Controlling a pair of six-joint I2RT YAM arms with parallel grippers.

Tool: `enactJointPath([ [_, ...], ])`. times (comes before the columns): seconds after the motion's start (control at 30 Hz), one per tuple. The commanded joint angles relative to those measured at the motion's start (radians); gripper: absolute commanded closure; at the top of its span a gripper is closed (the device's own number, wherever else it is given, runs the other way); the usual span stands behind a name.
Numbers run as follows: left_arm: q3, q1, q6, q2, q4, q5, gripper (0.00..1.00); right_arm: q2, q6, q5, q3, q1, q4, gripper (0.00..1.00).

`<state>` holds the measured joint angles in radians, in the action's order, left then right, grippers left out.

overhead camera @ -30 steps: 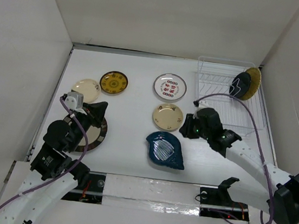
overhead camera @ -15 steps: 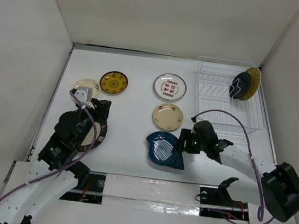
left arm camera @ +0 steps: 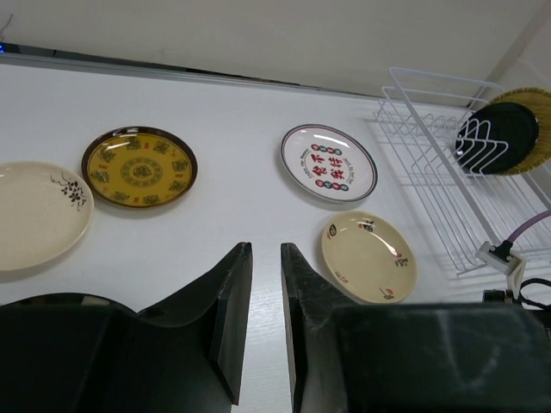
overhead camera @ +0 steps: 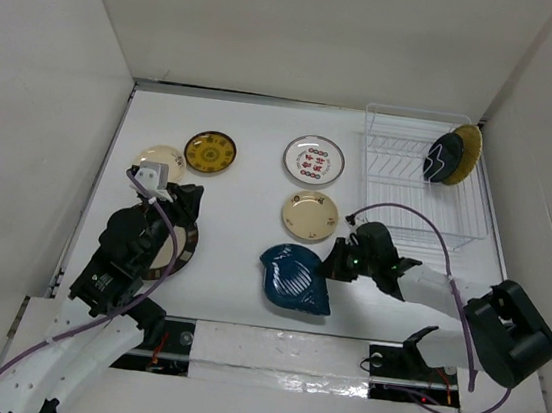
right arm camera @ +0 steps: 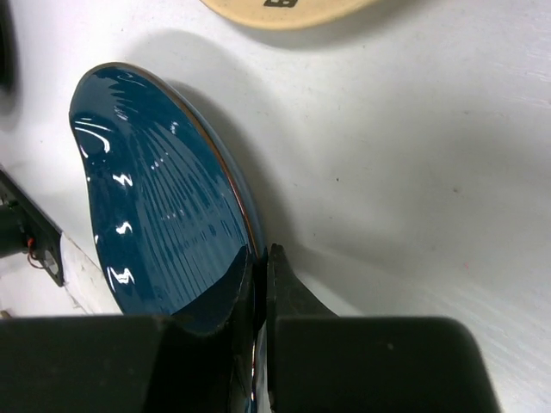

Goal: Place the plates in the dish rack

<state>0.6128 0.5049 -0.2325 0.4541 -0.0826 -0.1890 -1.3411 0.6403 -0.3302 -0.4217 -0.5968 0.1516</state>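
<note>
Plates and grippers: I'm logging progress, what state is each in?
Blue plate, tilted, rim gripped.
Right gripper, shut on blue plate.
Left gripper, slightly open, empty.
Black plate, upright in rack.
Woven plate, upright in rack.
Five other plates, flat on table.

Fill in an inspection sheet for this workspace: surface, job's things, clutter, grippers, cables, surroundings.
Surface: white table, flat.
Job's things: dish rack holds black plate and woven yellow plate; six more plates lie on the table, including blue leaf-shaped plate.
Clutter: nothing seen.
Grippers: right gripper shut on the blue leaf-shaped plate's rim; left gripper open, holding nothing.
Cables: purple cables loop along both arms.
Surroundings: white walls on three sides.
</note>
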Motion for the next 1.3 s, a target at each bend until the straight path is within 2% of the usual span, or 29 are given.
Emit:
enactJointPath([
  [0.0,-0.005,0.007,0.009,-0.038,0.058,-0.01,0.82,0.092,-0.031,-0.004,-0.011,-0.003,-0.142,1.0],
  [0.07,-0.004,0.007,0.005,-0.046,0.058,-0.009,0.82,0.225,-0.048,0.014,-0.116,-0.012,-0.251,1.0],
  [0.13,-0.001,0.007,0.004,-0.051,0.057,-0.003,0.82,0.345,-0.088,0.126,-0.225,0.006,-0.369,1.0],
  [0.17,-0.001,0.007,0.002,-0.052,0.053,-0.001,0.82,0.364,-0.112,0.167,-0.352,0.026,-0.4,1.0],
  [0.27,0.001,0.007,-0.001,-0.063,0.05,0.014,0.82,0.334,-0.235,0.334,-0.547,0.127,-0.469,1.0],
  [0.3,0.001,0.007,-0.001,-0.064,0.05,0.017,0.82,0.306,-0.261,0.467,-0.668,0.147,-0.49,1.0],
  [0.33,0.002,0.007,-0.002,-0.071,0.044,0.022,0.81,0.277,-0.328,0.53,-0.722,0.163,-0.488,1.0],
  [0.4,0.004,0.007,-0.005,-0.078,0.037,0.019,0.81,0.187,-0.405,0.688,-0.843,0.193,-0.434,1.0],
  [0.43,0.004,0.007,-0.007,-0.092,0.034,0.02,0.8,0.151,-0.483,0.841,-0.88,0.209,-0.416,1.0],
  [0.47,0.002,0.007,-0.008,-0.1,0.035,0.022,0.8,0.116,-0.529,0.915,-0.908,0.219,-0.39,1.0],
  [0.5,0.002,0.007,-0.008,-0.11,0.035,0.023,0.8,0.055,-0.574,1.054,-0.926,0.254,-0.301,1.0],
  [0.57,-0.002,0.007,-0.01,-0.138,0.041,0.029,0.79,-0.004,-0.715,1.14,-0.971,0.291,-0.215,1.0],
  [0.6,-0.004,0.007,-0.01,-0.149,0.046,0.029,0.79,-0.063,-0.781,1.21,-0.967,0.331,-0.04,1.0],
  [0.67,-0.004,0.007,-0.011,-0.15,0.046,0.034,0.79,-0.172,-0.914,1.224,-1.04,0.382,0.026,1.0],
  [0.7,-0.004,0.007,-0.011,-0.149,0.046,0.04,0.79,-0.173,-0.915,1.224,-1.054,0.382,0.096,1.0],
  [0.73,-0.004,0.007,-0.013,-0.147,0.046,0.052,0.79,-0.24,-1.024,1.252,-1.059,0.406,0.155,1.0],
  [0.83,-0.001,0.007,-0.013,-0.144,0.046,0.059,0.79,-0.331,-1.131,1.252,-1.126,0.44,0.216,1.0],
  [1.03,-0.002,0.007,-0.014,-0.152,0.047,0.048,0.79,-0.417,-1.218,1.211,-1.1,0.493,0.301,1.0],
  [1.27,-0.002,0.007,-0.014,-0.143,0.047,0.052,0.79,-0.421,-1.213,1.145,-1.028,0.525,0.335,1.0],
])
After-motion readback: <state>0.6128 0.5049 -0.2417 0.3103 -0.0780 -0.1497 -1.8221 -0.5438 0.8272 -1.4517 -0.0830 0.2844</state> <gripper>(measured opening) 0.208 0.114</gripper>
